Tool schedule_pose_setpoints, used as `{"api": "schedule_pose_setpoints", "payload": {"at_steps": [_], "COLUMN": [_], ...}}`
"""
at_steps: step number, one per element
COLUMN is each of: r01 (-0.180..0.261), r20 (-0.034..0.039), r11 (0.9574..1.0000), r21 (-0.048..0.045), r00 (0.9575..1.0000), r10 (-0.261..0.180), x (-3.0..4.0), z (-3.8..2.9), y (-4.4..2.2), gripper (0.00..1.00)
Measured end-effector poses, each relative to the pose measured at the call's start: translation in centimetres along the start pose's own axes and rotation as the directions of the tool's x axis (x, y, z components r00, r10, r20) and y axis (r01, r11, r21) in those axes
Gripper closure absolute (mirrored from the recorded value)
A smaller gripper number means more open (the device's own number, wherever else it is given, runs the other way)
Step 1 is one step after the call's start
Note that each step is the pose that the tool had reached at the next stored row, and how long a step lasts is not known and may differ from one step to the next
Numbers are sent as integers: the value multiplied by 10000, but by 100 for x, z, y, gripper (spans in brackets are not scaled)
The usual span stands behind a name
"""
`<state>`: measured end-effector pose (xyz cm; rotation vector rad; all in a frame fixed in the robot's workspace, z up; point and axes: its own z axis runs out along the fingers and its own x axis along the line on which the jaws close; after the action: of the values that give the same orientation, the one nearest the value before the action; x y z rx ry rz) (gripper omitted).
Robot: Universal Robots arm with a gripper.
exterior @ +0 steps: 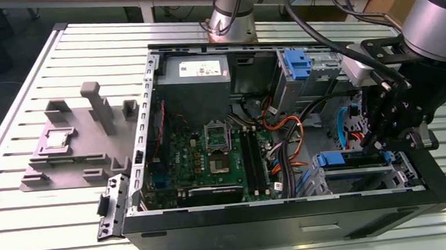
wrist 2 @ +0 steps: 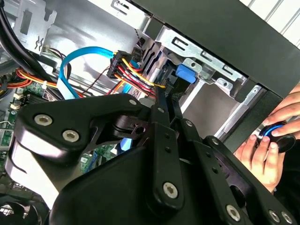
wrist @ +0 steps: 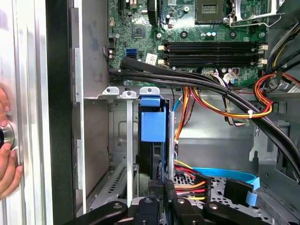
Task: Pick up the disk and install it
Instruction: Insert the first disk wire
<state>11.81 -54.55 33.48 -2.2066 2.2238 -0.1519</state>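
The disk [wrist: 153, 124] stands on edge in a slot of the metal drive cage [wrist: 117, 93] at a corner of the open computer case [exterior: 290, 214]; its blue carrier tab [exterior: 340, 159] faces up. In the second wrist view the disk's blue tab [wrist 2: 186, 74] lies just past my fingertips. My gripper [exterior: 375, 146] hangs over that cage at the exterior view's right. Its black fingers [wrist: 169, 192] are nearly shut, most likely with something thin between them, close to the disk's near end. Whether they touch it is hidden. The gripper [wrist 2: 165, 96] points toward the cage.
Bundled power cables [wrist: 211, 101] and a blue flat cable [wrist 2: 79, 58] run right beside the cage. A person's hand [wrist 2: 262, 150] rests on a round knob outside the case wall. The motherboard [exterior: 209, 155] fills the case's middle. A grey fixture [exterior: 77, 145] holding a chip stands at the exterior view's left.
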Motion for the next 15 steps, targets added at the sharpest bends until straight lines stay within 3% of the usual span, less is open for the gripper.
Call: {"api": "schedule_pose_setpoints", "payload": {"at_steps": [15], "r01": [-135], "r20": [0], "r11": [9999], "r21": [-8], "r00": [9999], "r10": [135], "x": [-2], "z": [28], "y": [3], "gripper": [83]}}
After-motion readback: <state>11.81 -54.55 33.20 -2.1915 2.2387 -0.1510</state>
